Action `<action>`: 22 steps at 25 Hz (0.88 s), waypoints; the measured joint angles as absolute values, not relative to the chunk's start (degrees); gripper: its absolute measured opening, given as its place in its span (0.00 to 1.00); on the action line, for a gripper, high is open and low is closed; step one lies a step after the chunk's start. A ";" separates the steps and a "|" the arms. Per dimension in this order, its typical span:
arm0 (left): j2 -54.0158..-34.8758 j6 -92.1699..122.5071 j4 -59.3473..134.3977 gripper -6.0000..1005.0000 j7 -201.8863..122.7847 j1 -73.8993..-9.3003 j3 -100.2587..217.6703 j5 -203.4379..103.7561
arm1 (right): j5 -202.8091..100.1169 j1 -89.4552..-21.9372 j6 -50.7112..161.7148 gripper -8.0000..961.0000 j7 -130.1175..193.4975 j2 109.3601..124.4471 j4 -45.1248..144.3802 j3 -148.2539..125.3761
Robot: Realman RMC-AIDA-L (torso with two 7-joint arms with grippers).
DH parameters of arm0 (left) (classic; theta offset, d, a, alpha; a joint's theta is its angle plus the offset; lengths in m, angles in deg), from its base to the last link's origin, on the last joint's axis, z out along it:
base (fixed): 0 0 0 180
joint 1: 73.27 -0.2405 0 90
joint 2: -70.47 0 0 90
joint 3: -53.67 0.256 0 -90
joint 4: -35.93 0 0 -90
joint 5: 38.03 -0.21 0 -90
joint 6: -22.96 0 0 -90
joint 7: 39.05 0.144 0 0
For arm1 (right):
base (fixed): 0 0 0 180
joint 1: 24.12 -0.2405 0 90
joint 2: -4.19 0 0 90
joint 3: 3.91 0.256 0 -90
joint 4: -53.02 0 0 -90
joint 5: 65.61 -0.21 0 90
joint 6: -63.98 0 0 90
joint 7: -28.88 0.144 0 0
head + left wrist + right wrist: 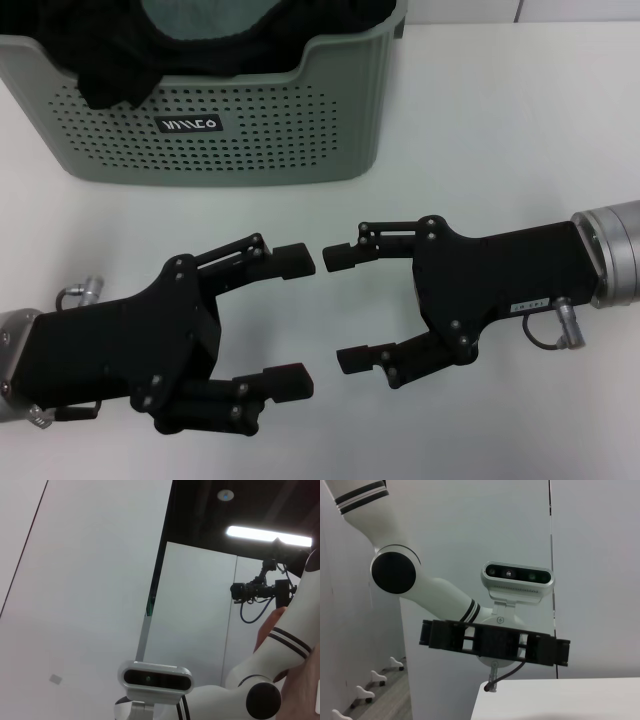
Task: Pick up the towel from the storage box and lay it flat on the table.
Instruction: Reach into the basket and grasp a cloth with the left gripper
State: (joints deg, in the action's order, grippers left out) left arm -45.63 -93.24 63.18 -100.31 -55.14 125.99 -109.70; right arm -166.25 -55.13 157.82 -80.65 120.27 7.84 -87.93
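Nothing had been picked up yet, looked like the very start. Closest in, the left gripper point(292, 318) and right gripper point(345, 307) hung over the bare table point(500, 150), tips facing each other, both spread wide and empty. Farther back sat the storage box point(220, 130) with a black cloth point(120, 70) draped over its rim and a grey-green towel point(205, 18) bunched inside. Next move, I'd guess: reach over the dipped rim and pinch the towel only.

The head view looks steeply down, close over the counter point(520, 130). The left wrist view faces back and upward at the robot's head camera point(156, 677) point(518, 576) and white walls; the right wrist view shows the other arm and a counter corner
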 joint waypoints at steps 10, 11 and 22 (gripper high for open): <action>-45.64 -93.23 63.18 0.88 -100.37 -55.17 126.08 -109.75 | -166.25 -54.90 157.84 0.91 -79.81 120.31 7.84 -88.45; -45.64 -93.23 63.18 0.88 -100.37 -55.17 126.08 -109.75 | -166.24 -54.87 157.84 0.91 -79.81 120.31 7.84 -88.50; -47.93 -89.49 61.66 0.88 -103.24 -54.56 100.15 -103.94 | -166.23 -53.60 156.16 0.91 -80.17 120.33 8.34 -88.45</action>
State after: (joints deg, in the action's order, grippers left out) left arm -47.93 -89.49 61.66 -103.24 -54.56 100.15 -103.94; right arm -166.23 -53.60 156.16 -80.17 120.33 8.34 -88.45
